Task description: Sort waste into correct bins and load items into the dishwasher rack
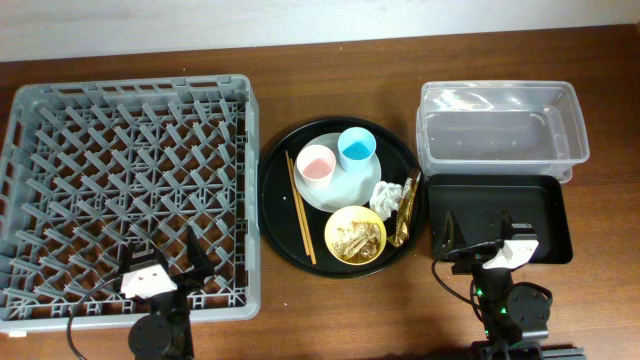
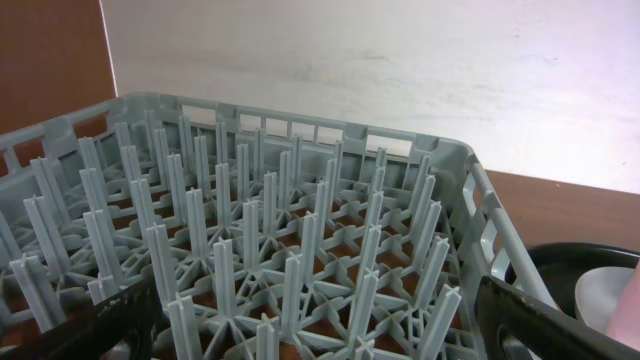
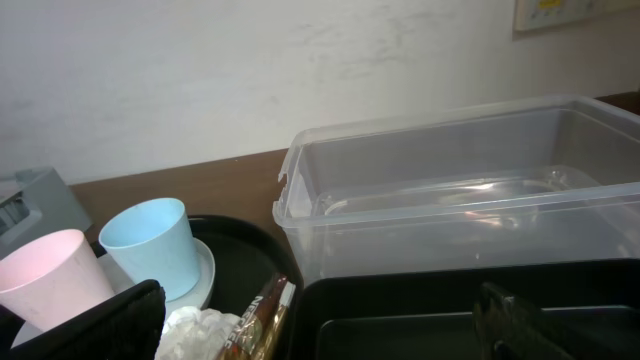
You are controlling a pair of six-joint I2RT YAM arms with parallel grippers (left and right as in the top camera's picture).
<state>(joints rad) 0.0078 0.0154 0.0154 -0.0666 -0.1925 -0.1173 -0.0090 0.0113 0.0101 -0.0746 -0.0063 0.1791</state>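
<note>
The grey dishwasher rack fills the left side and holds nothing. A pink cup and a light-blue cup stand on a pale plate. Beside them lie chopsticks, a yellow bowl with beige scraps, a white napkin and a gold wrapper. The clear tub and the black tray are on the right. My left gripper is open over the rack's near edge. My right gripper is open over the black tray.
The cups, plate, bowl and waste all sit on a large round black tray between the rack and the bins. The right wrist view shows the blue cup, napkin and wrapper to the left of the tub.
</note>
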